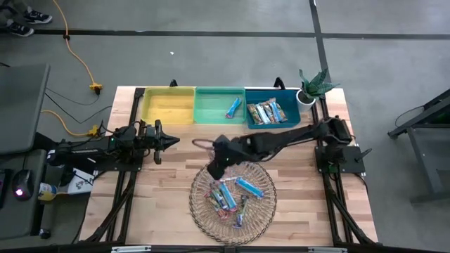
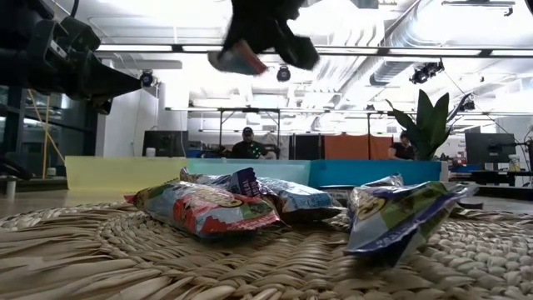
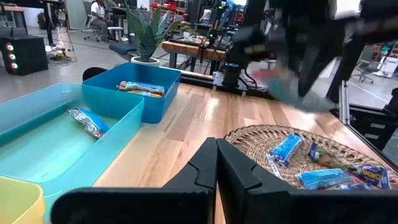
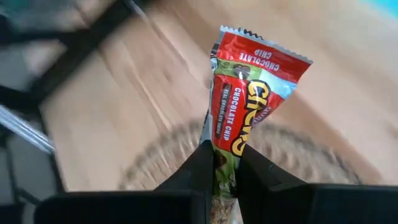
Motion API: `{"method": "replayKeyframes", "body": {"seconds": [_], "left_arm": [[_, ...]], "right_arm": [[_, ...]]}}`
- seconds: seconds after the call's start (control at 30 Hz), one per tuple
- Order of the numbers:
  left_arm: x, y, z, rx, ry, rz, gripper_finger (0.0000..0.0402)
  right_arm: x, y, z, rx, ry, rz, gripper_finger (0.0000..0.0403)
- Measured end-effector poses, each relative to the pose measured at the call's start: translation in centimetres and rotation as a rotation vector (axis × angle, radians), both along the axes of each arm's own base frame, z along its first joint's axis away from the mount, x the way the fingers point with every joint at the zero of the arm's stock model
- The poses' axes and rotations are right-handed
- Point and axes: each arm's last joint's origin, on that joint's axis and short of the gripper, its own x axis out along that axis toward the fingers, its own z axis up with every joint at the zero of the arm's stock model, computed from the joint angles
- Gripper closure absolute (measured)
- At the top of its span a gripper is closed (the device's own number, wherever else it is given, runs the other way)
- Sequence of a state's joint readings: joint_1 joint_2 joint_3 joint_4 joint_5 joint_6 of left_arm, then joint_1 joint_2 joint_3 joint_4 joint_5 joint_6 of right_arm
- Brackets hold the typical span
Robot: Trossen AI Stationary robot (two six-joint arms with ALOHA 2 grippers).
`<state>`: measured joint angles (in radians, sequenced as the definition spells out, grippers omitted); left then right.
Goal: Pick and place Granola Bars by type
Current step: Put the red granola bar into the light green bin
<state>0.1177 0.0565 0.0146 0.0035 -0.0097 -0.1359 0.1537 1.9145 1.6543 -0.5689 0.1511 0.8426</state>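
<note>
The right gripper (image 4: 222, 163) pinches a red chocolate-chip granola bar (image 4: 249, 93) above the wicker basket (image 1: 200, 211) — the carrying step. Next, it likely needs moving to a bin, perhaps the green bin. The left gripper (image 1: 169, 143) waits clenched, empty.

The right end effector (image 2: 265, 33) shows only as a dark blur cut off by the low view's top edge. The red chocolate-chip granola bar in a shiny wrapper (image 4: 249, 106) has its lower end hidden between the fingers (image 4: 196, 168). Beneath it, the round woven wicker basket (image 4: 292, 146) and the wooden desk (image 4: 112, 106) are smeared.
</note>
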Motion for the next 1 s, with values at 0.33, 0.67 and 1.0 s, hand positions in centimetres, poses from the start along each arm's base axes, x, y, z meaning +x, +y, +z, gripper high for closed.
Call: {"method": "replayKeyframes", "body": {"seconds": [0.33,0.67,1.0], "left_arm": [[0.0,0.0,0.0,0.000,0.000,0.000,0.0401],[0.0,0.0,0.0,0.000,0.000,0.000,0.0401],[0.0,0.0,0.0,0.000,0.001,0.000,0.0401]], "right_arm": [[0.6,-2.2,4.9,-0.107,-0.338,0.040,0.0364],[1.1,-6.5,6.8,-0.232,-0.491,-0.002,0.0364],[0.3,-16.1,8.1,-0.333,-0.594,-0.129,0.0363]]}}
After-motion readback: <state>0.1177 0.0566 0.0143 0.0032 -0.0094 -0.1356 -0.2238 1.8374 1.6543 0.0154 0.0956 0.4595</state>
